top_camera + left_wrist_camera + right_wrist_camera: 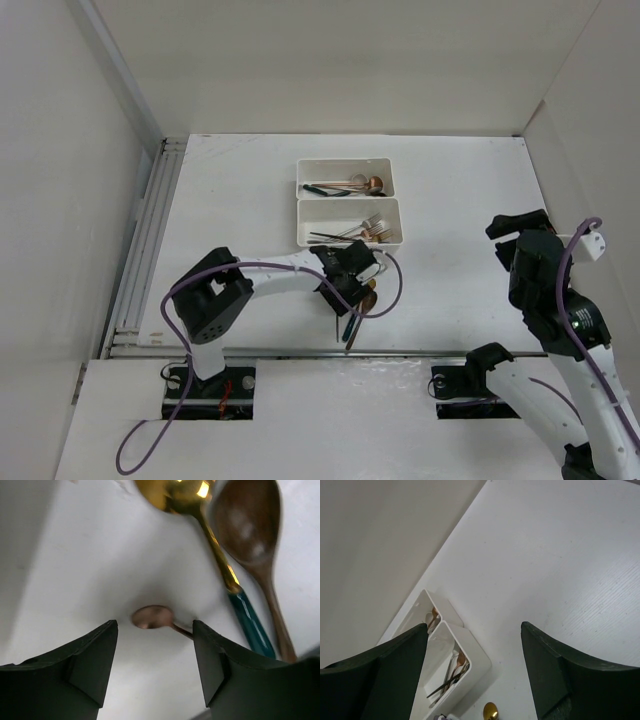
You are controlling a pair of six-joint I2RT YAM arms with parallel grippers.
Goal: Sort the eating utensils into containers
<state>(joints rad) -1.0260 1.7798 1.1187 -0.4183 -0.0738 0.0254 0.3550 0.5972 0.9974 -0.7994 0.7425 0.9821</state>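
Note:
Two white containers stand side by side at the table's middle back: the far one holds spoons, the near one holds forks. Loose utensils lie near the front edge. My left gripper is open just above them. In the left wrist view its gripper straddles a small copper spoon; a gold spoon with a teal handle and a dark brown spoon lie to the right. My right gripper is open, empty and raised at the right; its wrist view shows the fork container.
White walls enclose the table on three sides. A ridged rail runs along the left edge. A purple cable loops from the left arm over the loose utensils. A gold spoon bowl shows below the containers in the right wrist view.

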